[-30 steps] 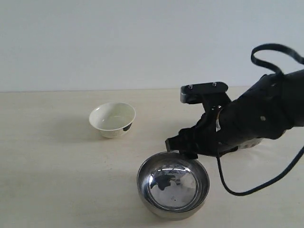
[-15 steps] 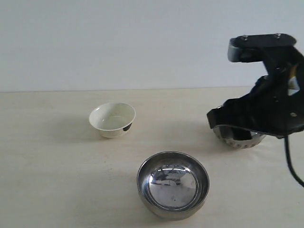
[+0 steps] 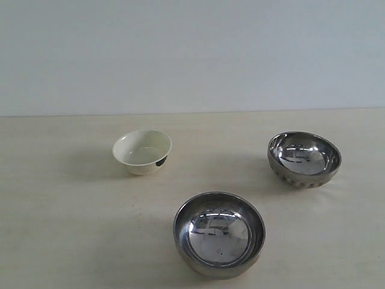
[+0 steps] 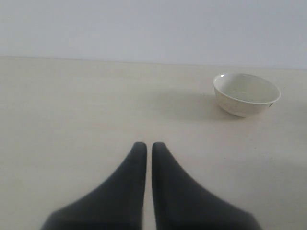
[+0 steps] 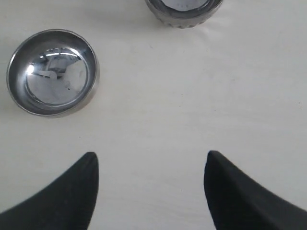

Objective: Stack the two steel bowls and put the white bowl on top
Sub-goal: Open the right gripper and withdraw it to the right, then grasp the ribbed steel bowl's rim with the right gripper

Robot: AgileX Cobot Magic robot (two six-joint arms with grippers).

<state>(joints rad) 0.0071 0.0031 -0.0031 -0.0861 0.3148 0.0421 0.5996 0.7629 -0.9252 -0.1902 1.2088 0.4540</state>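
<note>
Since nothing is yet stacked, the white bowl (image 3: 142, 152) is seen at the left, the smooth steel bowl (image 3: 219, 233) front centre, and the ribbed steel bowl (image 3: 304, 159) at the right, all well apart. The left gripper (image 4: 145, 146) is pressed together and empty. The right gripper (image 5: 152, 154) is spread, probably readied for a steel rim.

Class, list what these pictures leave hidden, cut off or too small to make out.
1. Ribbed steel bowl: right wrist view, cut off by the picture's edge.
2. Dark mark on the white bowl: exterior view, too small to read.
3. Arms: outside the exterior view; wrist views show only fingers of the left gripper and right gripper.
</note>
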